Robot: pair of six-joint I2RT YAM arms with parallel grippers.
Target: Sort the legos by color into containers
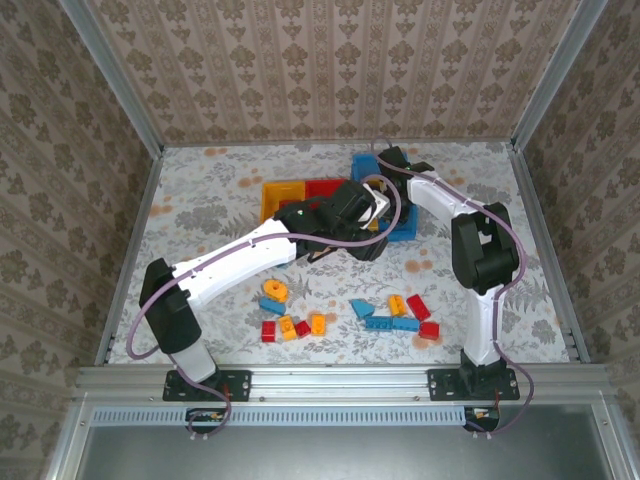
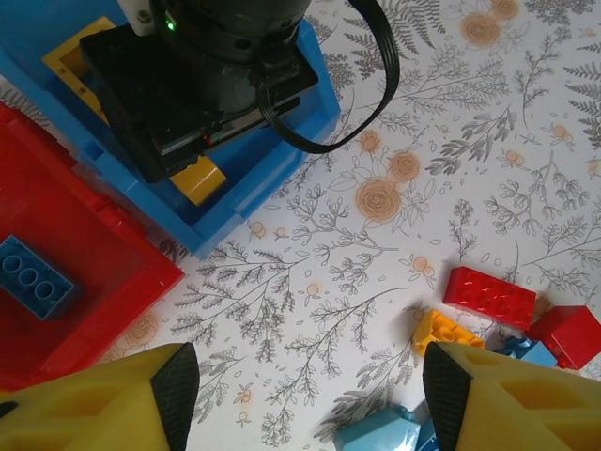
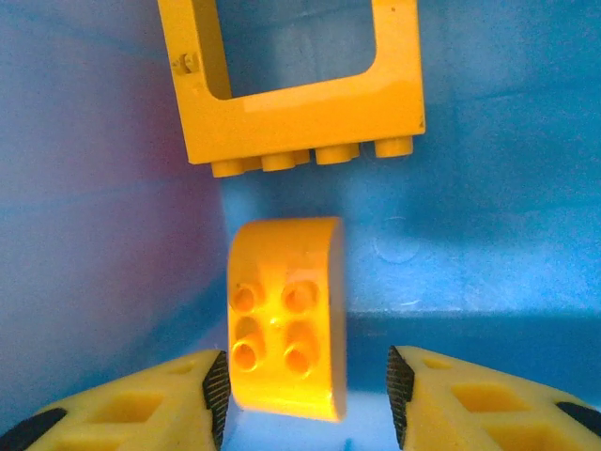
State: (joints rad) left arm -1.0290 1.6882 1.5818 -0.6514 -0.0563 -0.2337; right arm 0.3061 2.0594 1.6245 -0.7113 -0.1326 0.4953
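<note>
My right hand [image 3: 307, 390] sits open astride the yellow brick [image 3: 286, 315] in the blue bin [image 3: 498, 225]. I'd close squarely on its sides. My left hand [image 2: 310, 390] is open too.

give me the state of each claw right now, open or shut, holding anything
left claw: open, empty.
right claw: open, straddling a yellow rounded brick, not clamped on it.

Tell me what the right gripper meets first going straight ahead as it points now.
Probably the rounded yellow brick between its open fingers, lying in the blue bin; the yellow frame sits beyond. Depth unclear.
</note>
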